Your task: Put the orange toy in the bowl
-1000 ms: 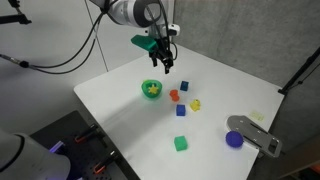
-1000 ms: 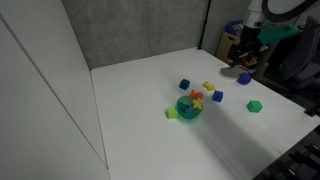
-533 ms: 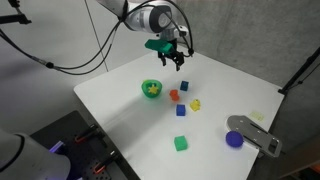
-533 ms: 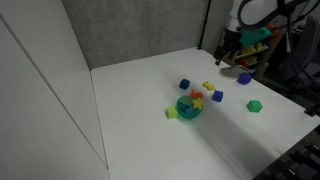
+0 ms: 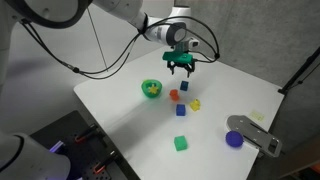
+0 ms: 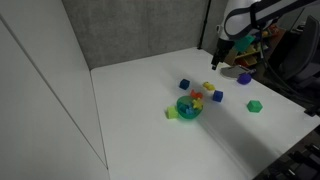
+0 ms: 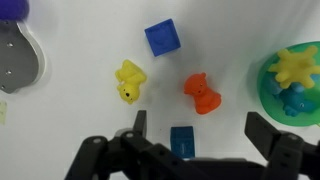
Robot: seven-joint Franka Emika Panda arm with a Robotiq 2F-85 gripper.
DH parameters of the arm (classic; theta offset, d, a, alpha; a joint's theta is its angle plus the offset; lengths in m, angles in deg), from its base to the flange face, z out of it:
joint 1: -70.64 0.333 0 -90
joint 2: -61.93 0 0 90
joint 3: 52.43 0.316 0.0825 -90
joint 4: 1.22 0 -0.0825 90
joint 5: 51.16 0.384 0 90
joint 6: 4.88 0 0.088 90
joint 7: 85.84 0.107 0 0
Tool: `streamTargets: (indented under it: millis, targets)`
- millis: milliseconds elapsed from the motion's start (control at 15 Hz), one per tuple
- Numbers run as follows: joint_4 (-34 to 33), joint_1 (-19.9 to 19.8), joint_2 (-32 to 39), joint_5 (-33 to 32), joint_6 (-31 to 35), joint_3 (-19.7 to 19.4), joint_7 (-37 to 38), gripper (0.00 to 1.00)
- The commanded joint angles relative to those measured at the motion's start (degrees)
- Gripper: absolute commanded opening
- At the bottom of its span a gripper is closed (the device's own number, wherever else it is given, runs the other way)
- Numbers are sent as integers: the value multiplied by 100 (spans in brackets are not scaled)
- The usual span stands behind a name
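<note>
The orange toy (image 7: 202, 93) lies on the white table just ahead of my open, empty gripper (image 7: 200, 130) in the wrist view, between the lines of the two fingers. It also shows in both exterior views (image 5: 174, 96) (image 6: 197, 97). The green bowl (image 7: 266, 92) stands at the right edge of the wrist view with a yellow star piece and a blue piece inside. It shows in both exterior views (image 5: 151, 89) (image 6: 187, 108), close beside the orange toy. My gripper (image 5: 181, 66) (image 6: 217, 62) hovers above the table near the toys.
A blue cube (image 7: 182, 140) lies under the gripper and another (image 7: 163, 37) farther on. A yellow toy (image 7: 129, 80) lies left of the orange one. A green cube (image 5: 181, 144), a purple round object (image 5: 234, 139) and a grey object (image 5: 255, 135) sit nearer the table's edge.
My gripper has moved across the table toward the cluster of toys and lowered a little. It stays open. The toys and bowl have not moved.
</note>
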Motion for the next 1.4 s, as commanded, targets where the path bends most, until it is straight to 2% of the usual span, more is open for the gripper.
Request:
streamTargets:
  millis: [0, 267, 533, 800, 867, 1067, 1333]
  targets:
    - [-702, -200, 594, -38, -151, 170, -834, 100]
    - [-1013, -366, 1006, 0, -147, 402, -1676, 100]
    - [-1230, -380, 1299, -15, -179, 492, -2126, 100]
    - [-1380, -169, 1213, -90, -633, 276, -1671, 100]
    - [-1114, -257, 1249, -34, -279, 374, -1845, 100]
    - [-1297, -230, 1239, -36, -492, 348, -1792, 100]
    - [-1429, -116, 1605, -266, -301, 288, -1832, 100]
